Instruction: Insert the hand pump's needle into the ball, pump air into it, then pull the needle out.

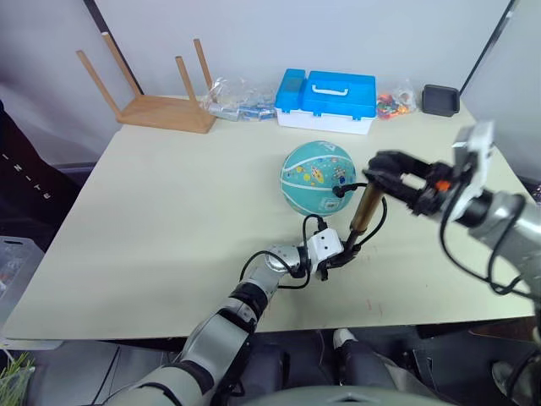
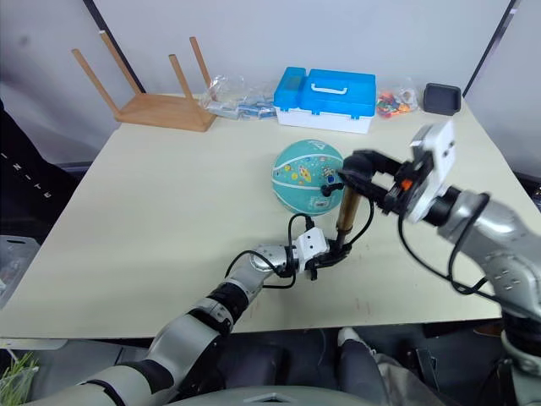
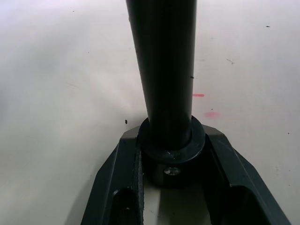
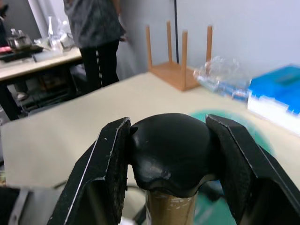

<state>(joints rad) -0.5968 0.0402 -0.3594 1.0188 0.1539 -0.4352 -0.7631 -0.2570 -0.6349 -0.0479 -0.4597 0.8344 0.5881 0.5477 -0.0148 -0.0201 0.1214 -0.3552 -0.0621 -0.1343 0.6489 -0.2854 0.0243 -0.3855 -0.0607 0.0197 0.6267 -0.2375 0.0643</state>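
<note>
Pump [image 1: 367, 208] stands nearly upright on the surface [image 1: 169, 220], just right of the ball [image 1: 317, 178], w/ a slight lean. Left end effector [image 1: 345, 250] is clenched on the pump's black base; the left wrist view shows its fingers [image 3: 117, 178] pressed against both sides of the bottom cap, barrel rising away from them. Right end effector [image 1: 382, 172] is grasping the black handle at the pump's top; in the right wrist view its fingers [image 4: 105, 164] pinch the rounded handle, gold barrel just under it. Thin black hose [image 1: 378, 222] loops from the pump's lower part round its right side & another stretch runs from the top toward the ball. A small black fitting [image 1: 340, 191] sits against the ball's right side; needle itself too small to make out, so can't tell if it is in. Ball rests on the surface, near centre-back, teal w/ cartoon prints. Behind it at the far edge: blue box [image 1: 327, 99], clear bag [image 1: 232, 100], small colourful bits [image 1: 394, 103], black tray [image 1: 440, 100]. Upturned wooden stool [image 1: 156, 93] at far left. A person [image 4: 93, 33] stands in the background of the right wrist view, beside another table.
</note>
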